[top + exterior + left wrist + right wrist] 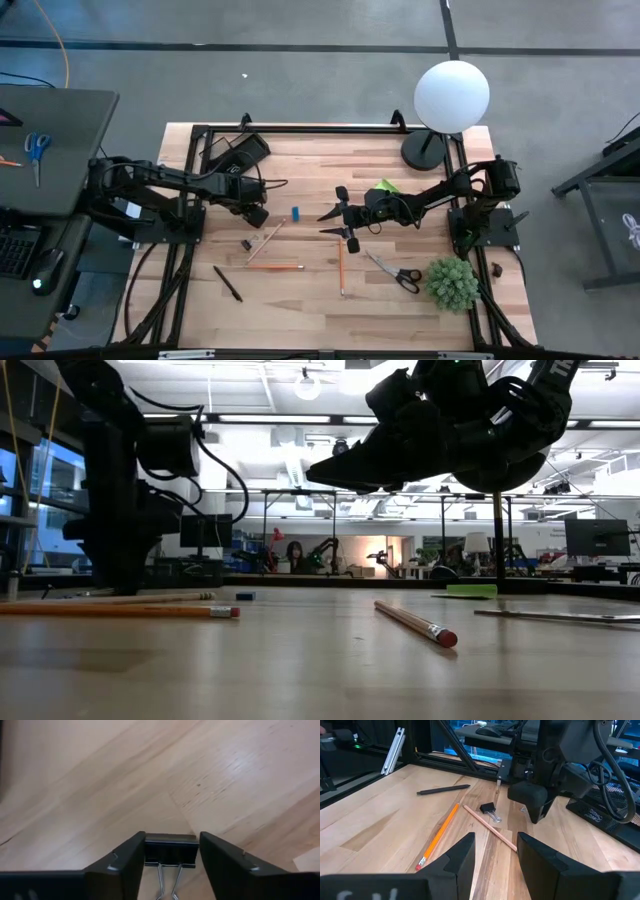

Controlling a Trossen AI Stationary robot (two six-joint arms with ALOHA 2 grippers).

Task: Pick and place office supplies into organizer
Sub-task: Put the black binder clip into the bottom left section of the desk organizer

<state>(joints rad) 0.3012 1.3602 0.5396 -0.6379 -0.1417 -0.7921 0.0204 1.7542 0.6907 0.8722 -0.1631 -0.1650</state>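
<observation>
Binder clip [170,851] sits between your left gripper [170,870] fingers, touching both. Your right gripper [495,855] hovers mid-table, jaws apart, holding nothing.

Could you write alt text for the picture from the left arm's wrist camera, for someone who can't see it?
A small black binder clip sits between the left gripper's two dark fingers, above a light wooden table.

- Worktop [240,780]: pale wood, smooth, faint sheen.
- Binder clip [170,851]: glossy black body, shiny wire handles.
- Left pincer [170,865]: matt black fingers, plastic-looking.
- Pencil [439,836]: glossy orange.
</observation>
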